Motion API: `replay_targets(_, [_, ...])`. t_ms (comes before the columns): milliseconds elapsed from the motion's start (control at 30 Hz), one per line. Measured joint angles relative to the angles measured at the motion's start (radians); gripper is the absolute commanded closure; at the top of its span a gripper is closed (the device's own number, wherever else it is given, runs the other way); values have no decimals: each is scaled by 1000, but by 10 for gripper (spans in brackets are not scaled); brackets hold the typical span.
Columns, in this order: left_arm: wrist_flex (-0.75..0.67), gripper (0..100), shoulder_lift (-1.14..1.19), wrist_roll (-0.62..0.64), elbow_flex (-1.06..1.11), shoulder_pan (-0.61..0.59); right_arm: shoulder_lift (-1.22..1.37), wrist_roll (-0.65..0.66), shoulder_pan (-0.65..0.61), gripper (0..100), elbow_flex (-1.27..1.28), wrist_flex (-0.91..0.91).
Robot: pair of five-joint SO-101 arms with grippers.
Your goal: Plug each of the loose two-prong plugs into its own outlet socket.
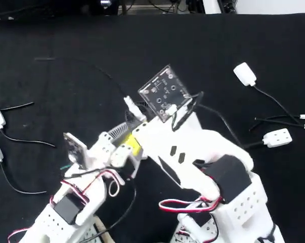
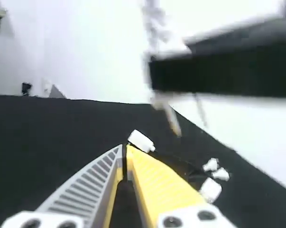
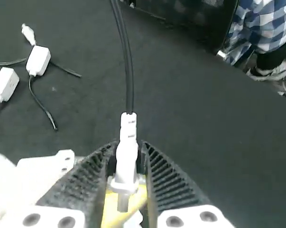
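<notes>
right gripper (image 3: 128, 145) is clamped on a plug (image 3: 126, 129) above mid table (image 1: 66, 45), gripped by its body, likely to leave the prongs free. left gripper (image 2: 124, 148) sits closed beside it. a socket (image 1: 277, 137) lies well right.

On my high feed the black cloth (image 1: 152, 45) covers the whole table, and I can make out a faint short streak (image 1: 43, 59) on it toward the far left. Past the cloth's far edge I see dark clutter with cables (image 1: 142, 6), a white upright post (image 1: 211, 5) and a pale wall (image 1: 273, 6) beside it. From the left wrist camera a white wall (image 2: 76, 47) rises behind the cloth. A small dark object (image 2: 26, 88) and a grey wedge (image 2: 55, 91) sit at that far edge, and I cannot tell what they are. The right wrist camera gives me a black mesh-fronted box (image 3: 180, 14) beyond the cloth.
</notes>
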Motion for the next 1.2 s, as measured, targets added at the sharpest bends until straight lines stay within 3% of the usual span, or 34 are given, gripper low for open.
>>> replay_targets(133, [0,970,0,-84,0,68,0,0,3,987,-8,-9])
replay_targets(400, [0,970,0,-98,0,89,0,6,3,987,-8,37])
replay_targets(633, [6,970,0,-98,0,97,-20,175,-77,987,-3,183])
replay_targets(800, [49,970,0,-98,0,107,-146,255,-94,987,69,147])
replay_targets(1200, [57,970,0,6,-14,44,-313,264,-92,987,278,11])
